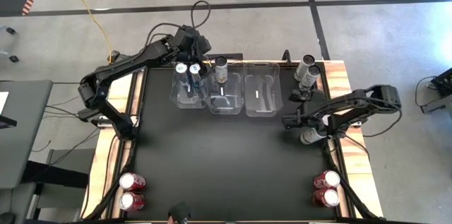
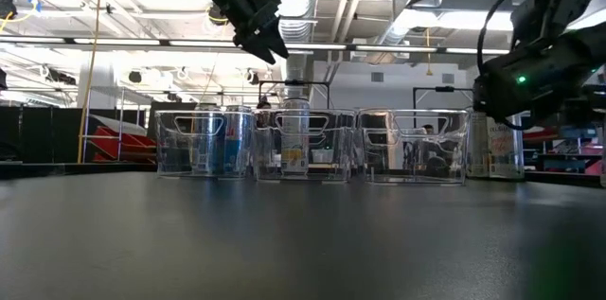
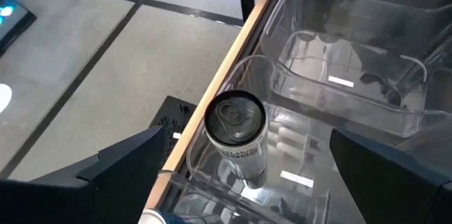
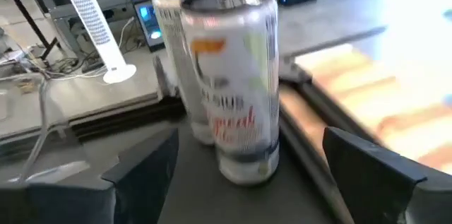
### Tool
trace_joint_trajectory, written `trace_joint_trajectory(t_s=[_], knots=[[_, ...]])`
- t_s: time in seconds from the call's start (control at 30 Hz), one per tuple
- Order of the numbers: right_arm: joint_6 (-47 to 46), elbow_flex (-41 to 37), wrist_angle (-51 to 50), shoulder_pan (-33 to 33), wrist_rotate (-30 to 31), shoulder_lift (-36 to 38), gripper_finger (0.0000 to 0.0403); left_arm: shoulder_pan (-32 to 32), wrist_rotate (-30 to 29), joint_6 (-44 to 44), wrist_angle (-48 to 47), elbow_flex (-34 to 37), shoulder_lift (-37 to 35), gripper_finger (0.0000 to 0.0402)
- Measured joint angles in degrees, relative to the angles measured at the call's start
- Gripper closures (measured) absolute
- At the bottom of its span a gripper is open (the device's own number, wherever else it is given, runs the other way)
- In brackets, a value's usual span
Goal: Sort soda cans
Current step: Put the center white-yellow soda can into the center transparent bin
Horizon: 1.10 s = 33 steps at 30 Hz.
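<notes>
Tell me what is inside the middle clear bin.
The middle bin holds one upright grey can at its far end. The rest shows only a white label; the can hides the floor beneath it.

Black jointed arms (one green light).

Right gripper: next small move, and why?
Probably ease forward until the nearest grey can stands between the fingers, then close. The right gripper is open, aimed at that can, and not yet around it. The middle bin already holds one like it.
</notes>
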<state>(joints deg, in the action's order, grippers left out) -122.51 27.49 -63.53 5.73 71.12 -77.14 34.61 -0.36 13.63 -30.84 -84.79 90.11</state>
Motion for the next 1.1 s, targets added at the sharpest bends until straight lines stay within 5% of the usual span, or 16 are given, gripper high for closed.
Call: trace_joint_trajectory(t_s=[0.5, 0.7, 0.97, 1.1], knots=[[9.89, 0.52, 5.39, 9.73, 4.03, 0.00, 0.0028, 0.00, 0.00, -0.04, 0.10, 0.00, 0.00, 0.0006], [23.18, 4.09, 9.75, 9.37, 4.30, 0.00, 0.0028, 0.00, 0.00, 0.26, 0.12, 0.00, 0.00, 0.0006], [24.04, 4.55, 11.80, 17.62, 2.78, 0.02, 0.0029, 0.00, 0.00, 0.70, 0.39, 0.00, 0.00, 0.0006], [32.84, 4.55, 18.35, 20.48, 2.96, 0.02, 0.0029, 0.00, 0.00, 0.72, 0.39, 0.00, 0.00, 0.0006]])
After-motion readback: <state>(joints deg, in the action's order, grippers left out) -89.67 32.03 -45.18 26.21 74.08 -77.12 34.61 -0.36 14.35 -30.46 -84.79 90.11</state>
